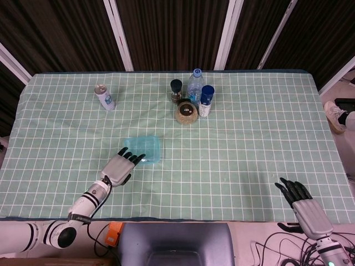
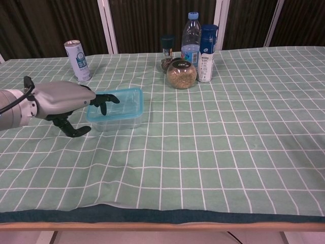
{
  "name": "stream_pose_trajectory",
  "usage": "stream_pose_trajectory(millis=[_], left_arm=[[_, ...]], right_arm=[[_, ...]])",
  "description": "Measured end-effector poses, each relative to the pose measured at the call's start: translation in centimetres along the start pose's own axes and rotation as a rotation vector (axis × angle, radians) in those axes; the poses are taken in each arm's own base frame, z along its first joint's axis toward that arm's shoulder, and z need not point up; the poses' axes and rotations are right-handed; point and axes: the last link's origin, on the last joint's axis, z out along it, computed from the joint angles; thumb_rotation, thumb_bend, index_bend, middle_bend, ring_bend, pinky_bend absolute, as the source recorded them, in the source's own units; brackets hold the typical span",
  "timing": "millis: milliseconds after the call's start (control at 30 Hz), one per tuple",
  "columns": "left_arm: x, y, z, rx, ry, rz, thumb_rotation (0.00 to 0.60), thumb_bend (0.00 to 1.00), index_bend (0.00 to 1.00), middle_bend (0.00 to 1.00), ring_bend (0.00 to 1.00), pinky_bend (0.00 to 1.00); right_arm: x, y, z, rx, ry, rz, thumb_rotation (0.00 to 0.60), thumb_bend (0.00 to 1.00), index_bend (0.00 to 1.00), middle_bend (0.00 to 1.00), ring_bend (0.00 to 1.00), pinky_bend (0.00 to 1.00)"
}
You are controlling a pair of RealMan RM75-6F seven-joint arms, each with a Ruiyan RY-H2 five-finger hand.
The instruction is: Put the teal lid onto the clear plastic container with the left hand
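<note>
Basically done: teal lid (image 2: 118, 100) already sits on the clear plastic container (image 2: 116, 120), edges look flush. Your left hand (image 2: 61, 99) hangs at the container's left edge, fingers (image 2: 104, 98) spread over the lid, gripping nothing. Remaining: maybe press to seat, then withdraw.

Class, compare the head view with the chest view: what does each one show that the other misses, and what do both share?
Only the head view shows the right hand, open near the table's front edge, and the whole tablecloth from above. Only the chest view shows the clear plastic container side-on, with its see-through walls beneath the teal lid, and the thumb curled below the left hand. Both show that hand's fingers reaching over the lid's near-left edge, plus the can and the cluster of bottles and a jar behind.
</note>
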Motion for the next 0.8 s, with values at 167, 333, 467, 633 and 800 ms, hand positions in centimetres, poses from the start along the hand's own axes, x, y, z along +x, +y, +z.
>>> stream_pose_trajectory(millis=[167,333,467,633,800], left_arm=[[2.2,-0.1,-0.5,-0.005,0.103,0.012,0.600,0.47,0.00,0.20,0.14,0.10],[4.2,-0.6,-2.0,0.002,0.183,-0.005,0.600,0.47,0.00,0.19,0.13,0.10],[4.7,-1.1,-3.6,0.007,0.223,-0.018,0.600,0.46,0.00,0.15,0.10,0.11],[2.9,-3.0,-7.8,0.069,0.285,-0.041,0.600,0.39,0.00,0.01,0.01,0.09],[-1.1,-5.6,-13.5,0.208,0.382,-0.110,0.600,0.38,0.00,0.00,0.00,0.05]], right_arm=[[0.0,0.0,0.0,0.000,0.000,-0.001,0.600,0.19,0.00,0.00,0.00,0.00],[0.1,0.0,-0.1,0.001,0.004,-0.003,0.600,0.19,0.00,0.00,0.00,0.00],[0.1,0.0,-0.1,0.001,0.003,-0.004,0.600,0.19,0.00,0.00,0.00,0.00],[0.0,0.0,-0.2,-0.005,-0.001,-0.013,0.600,0.19,0.00,0.00,0.00,0.00],[-0.6,-0.3,-0.1,-0.006,-0.019,-0.040,0.600,0.19,0.00,0.00,0.00,0.00]])
